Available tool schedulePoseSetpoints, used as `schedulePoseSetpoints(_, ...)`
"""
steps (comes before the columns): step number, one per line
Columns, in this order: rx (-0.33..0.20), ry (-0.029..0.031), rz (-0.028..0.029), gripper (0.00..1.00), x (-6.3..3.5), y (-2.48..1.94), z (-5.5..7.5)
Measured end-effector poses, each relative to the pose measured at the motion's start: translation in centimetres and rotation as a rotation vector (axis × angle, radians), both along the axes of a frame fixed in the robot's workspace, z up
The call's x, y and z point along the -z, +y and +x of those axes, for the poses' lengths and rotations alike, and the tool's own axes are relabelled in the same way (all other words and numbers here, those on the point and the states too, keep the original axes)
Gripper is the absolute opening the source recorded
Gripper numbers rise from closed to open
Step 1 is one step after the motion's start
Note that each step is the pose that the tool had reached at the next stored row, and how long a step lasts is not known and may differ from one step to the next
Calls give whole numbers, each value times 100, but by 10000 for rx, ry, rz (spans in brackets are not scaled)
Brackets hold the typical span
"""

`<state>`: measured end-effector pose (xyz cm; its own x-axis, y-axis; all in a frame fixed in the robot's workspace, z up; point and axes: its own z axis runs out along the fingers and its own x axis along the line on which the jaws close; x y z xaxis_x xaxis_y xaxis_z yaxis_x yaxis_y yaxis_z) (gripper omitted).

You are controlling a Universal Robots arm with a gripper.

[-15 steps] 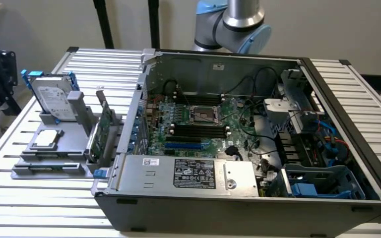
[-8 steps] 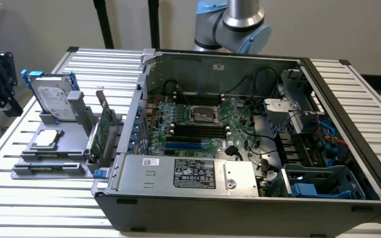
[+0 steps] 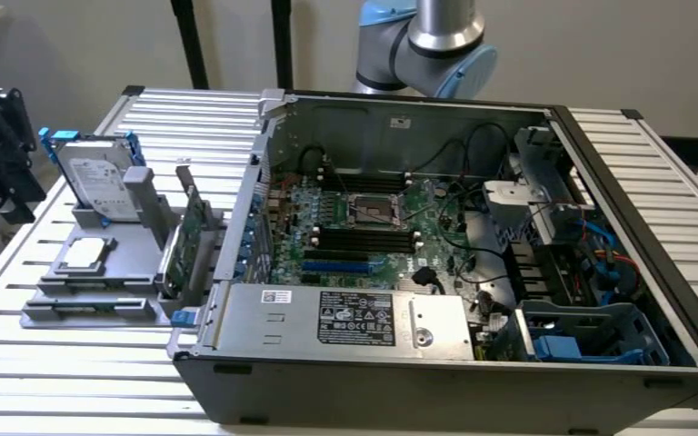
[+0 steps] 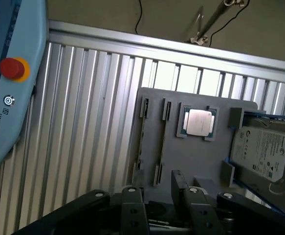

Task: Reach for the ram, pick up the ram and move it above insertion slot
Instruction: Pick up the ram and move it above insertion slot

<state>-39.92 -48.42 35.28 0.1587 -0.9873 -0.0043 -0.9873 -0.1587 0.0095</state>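
Two rams (image 3: 186,254) upright in holder (image 4: 191,156); gripper (image 4: 154,185) near, not touching, fingers (image 4: 131,200) spread, empty.

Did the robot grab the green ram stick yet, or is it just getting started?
Just starting. Done: nothing yet; the ram stands in its gray holder beside the open computer case. In hand: the gripper hangs above that holder, fingers open and empty. Left: grabbing the ram, lifting it and bringing it over the black slots inside the case.
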Motion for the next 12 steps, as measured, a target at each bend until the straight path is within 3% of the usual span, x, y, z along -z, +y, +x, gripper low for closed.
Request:
schedulePoseSetpoints(1, 0, 1, -1, 36, 13, -3, 0)
schedulePoseSetpoints(2, -1, 2, -1, 42, 31, -6, 1)
schedulePoseSetpoints(12, 26, 2, -1, 42, 213, -55, 0)
